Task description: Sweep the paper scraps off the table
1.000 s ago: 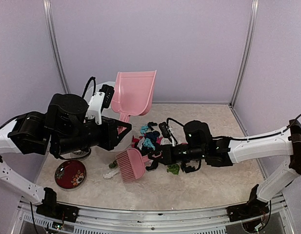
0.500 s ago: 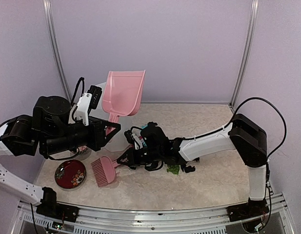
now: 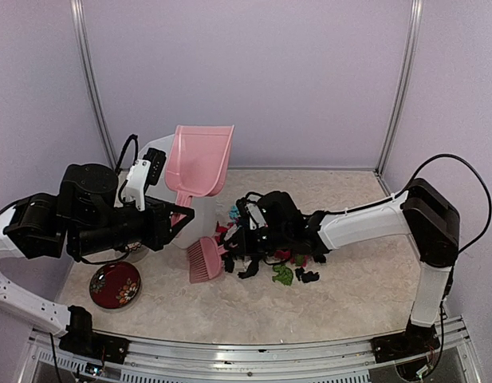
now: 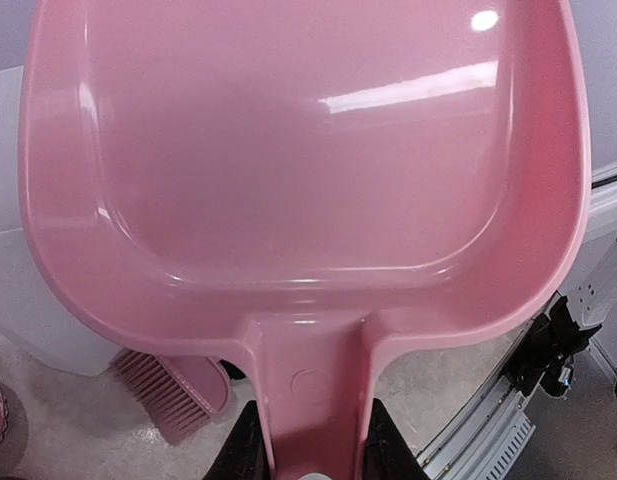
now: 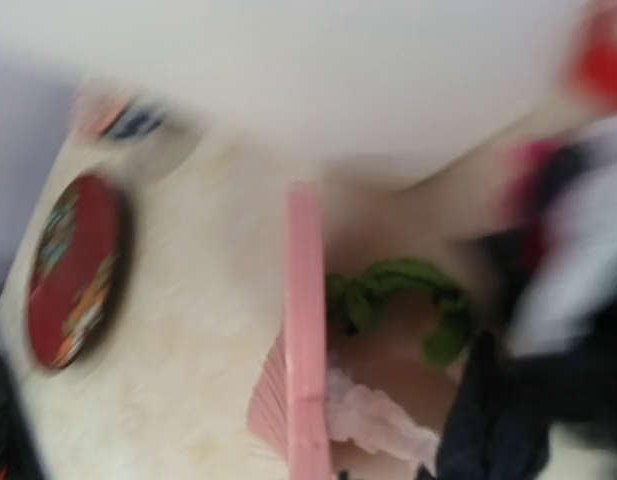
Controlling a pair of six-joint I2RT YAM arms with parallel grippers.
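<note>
The paper scraps lie heaped mid-table in black, magenta, teal and white, with a green one and a black one nearer the front. My right gripper reaches left and is shut on a pink brush, whose bristles rest on the table left of the heap. The blurred right wrist view has the brush spine beside green and white scraps. My left gripper is shut on the handle of a pink dustpan, held up, tilted, above the table.
A white container stands behind the dustpan handle, left of the heap. A red patterned dish lies at the front left; another sits partly hidden under my left arm. Lilac walls and metal posts edge the table.
The right arm swung the brush out to the left, then back toward the heap. The left arm carried the raised dustpan a little leftward.
</note>
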